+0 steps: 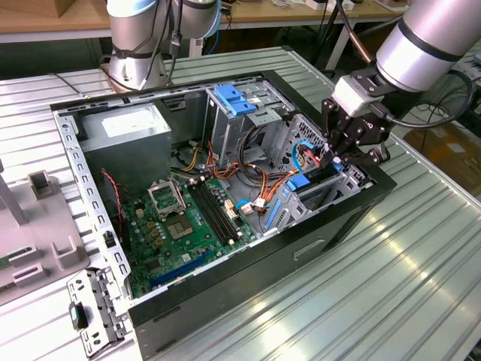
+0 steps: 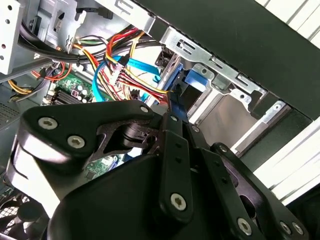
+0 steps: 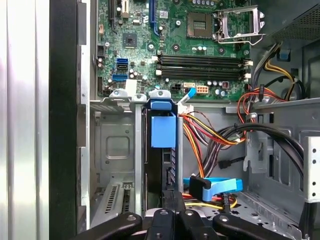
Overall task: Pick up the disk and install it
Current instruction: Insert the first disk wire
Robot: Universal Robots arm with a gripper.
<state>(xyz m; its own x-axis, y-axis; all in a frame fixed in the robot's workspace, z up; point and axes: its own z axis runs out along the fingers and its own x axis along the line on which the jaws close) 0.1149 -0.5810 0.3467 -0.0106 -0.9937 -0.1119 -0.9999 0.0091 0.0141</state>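
Gripper closed, fingers at the disk's rear end, blue rails already sunk in the drive bay (image 1: 331, 184) at the computer case's (image 1: 353, 207) front corner. Seating step, by the look; calls for a straight push, clear of the cable bundle (image 3: 210, 135) beside.

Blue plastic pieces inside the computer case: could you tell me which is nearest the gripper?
The blue plastic rail tab on the disk in the front bay, at the gripper; the blue plastic handle sits atop the metal drive cage, farther away.
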